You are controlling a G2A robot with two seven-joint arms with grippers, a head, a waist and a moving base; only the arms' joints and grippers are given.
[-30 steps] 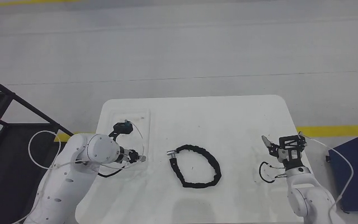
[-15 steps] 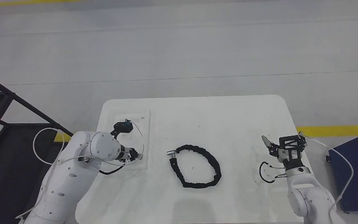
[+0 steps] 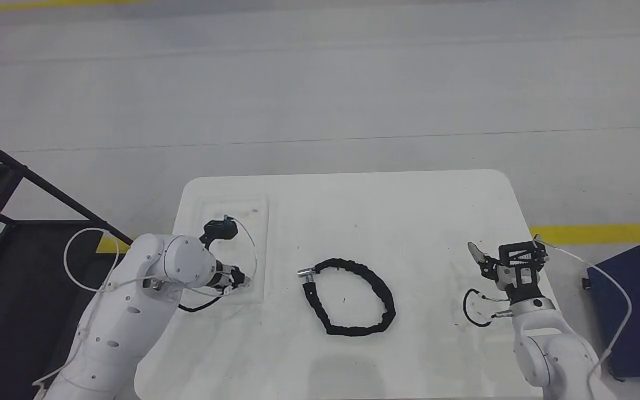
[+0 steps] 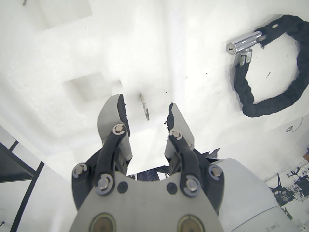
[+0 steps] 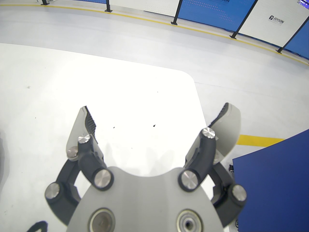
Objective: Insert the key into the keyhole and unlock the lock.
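L gripper (image 4: 146,102) is closing, fingers about half shut, low over the white foam tray (image 4: 48,49) at the left side of the table (image 3: 430,215). The key (image 4: 144,108) stands on edge on the foam btwn the two pads, w/ a gap each side, touching neither. The tray has square recesses cut into it, far side of the gripper.

The chain lock (image 3: 350,297) lies at table centre, to the right of the tray and well apart from the key. It's a black fabric-sleeved chain in a loop, w/ both ends meeting at a chrome lock cylinder (image 4: 245,42) on the loop's far-left corner. The keyhole (image 4: 230,47) is in the cylinder's left end, facing the tray side.

R gripper (image 5: 154,107) is released, jaws wide. It hangs above the table's near-right part, close to the right edge, well apart from the chain lock.
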